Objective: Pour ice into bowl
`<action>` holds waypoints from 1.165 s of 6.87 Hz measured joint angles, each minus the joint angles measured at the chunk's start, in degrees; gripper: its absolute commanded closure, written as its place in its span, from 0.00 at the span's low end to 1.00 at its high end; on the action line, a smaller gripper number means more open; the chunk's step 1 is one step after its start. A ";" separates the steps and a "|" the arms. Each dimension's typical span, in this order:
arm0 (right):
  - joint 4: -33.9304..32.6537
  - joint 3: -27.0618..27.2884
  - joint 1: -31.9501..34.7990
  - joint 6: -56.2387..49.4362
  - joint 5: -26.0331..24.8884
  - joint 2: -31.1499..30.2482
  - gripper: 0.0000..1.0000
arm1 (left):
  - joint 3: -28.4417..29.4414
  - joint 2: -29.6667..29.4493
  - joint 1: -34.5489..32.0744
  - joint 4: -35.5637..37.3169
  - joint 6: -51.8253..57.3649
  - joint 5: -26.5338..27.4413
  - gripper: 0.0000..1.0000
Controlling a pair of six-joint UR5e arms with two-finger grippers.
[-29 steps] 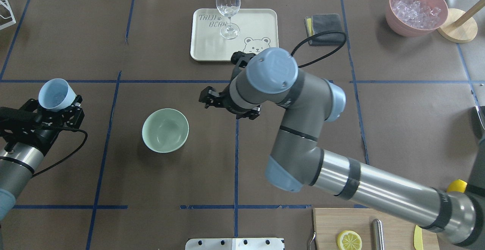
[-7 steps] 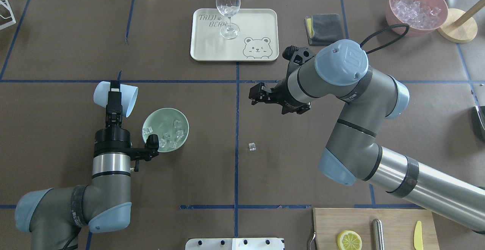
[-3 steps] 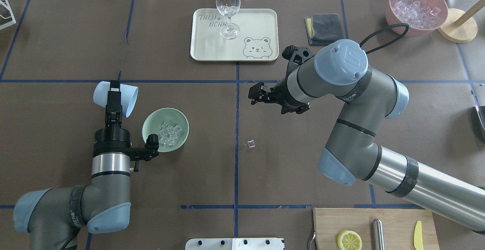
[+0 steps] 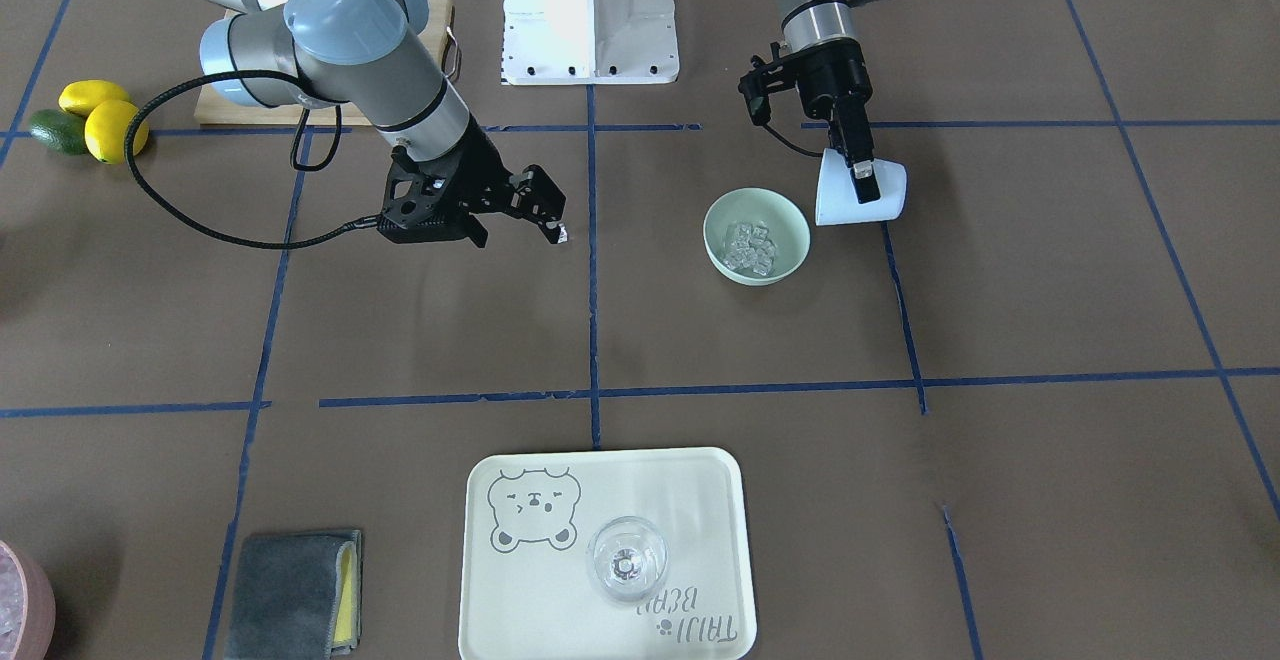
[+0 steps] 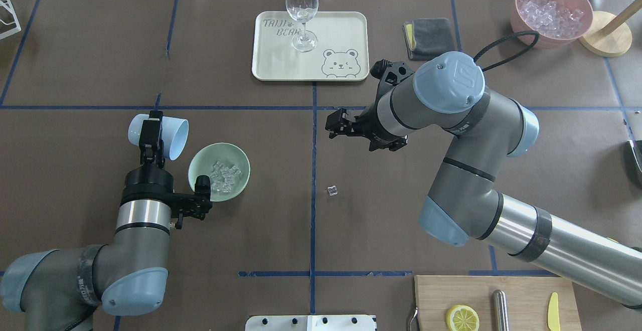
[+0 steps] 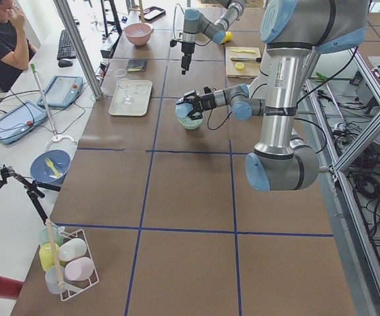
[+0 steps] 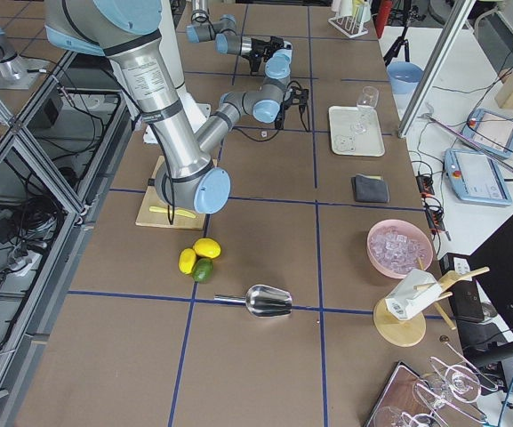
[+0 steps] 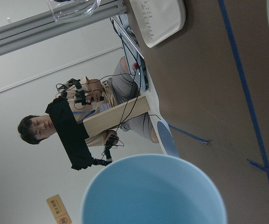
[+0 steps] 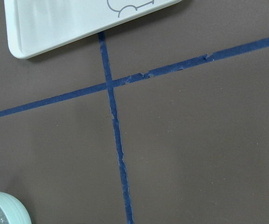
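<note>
The pale mint-green bowl (image 5: pixel 202 162) stands left of the table's centre and holds a heap of clear ice cubes (image 5: pixel 224 177). It also shows in the front view (image 4: pixel 719 216) with the ice (image 4: pixel 750 244). My left gripper (image 5: pixel 153 126) is shut on the light blue cup (image 5: pixel 174 133), which lies tipped sideways just left of the bowl, mouth toward it. The cup's rim shows at the bottom of the left wrist view (image 8: pixel 153 191). One stray ice cube (image 5: pixel 331 190) lies on the table right of the bowl. My right gripper (image 5: pixel 333 126) is open and empty above the table's middle.
A cream tray (image 5: pixel 341 30) with a wine glass (image 5: pixel 301 15) sits at the back centre. A grey cloth (image 5: pixel 429 37) and a pink container of ice (image 5: pixel 551 12) are at the back right. A cutting board (image 5: pixel 521 291) with a lemon slice is front right.
The left arm brought the cup from the far left and tipped it over the bowl. Ice is now heaped in the bowl, one cube lies outside. The right gripper drew back to the right.
</note>
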 measured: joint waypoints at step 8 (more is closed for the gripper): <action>-0.22 -0.17 -4.10 2.51 -3.54 3.34 0.00 | -12.57 16.94 -6.18 -8.61 -30.65 -20.88 1.00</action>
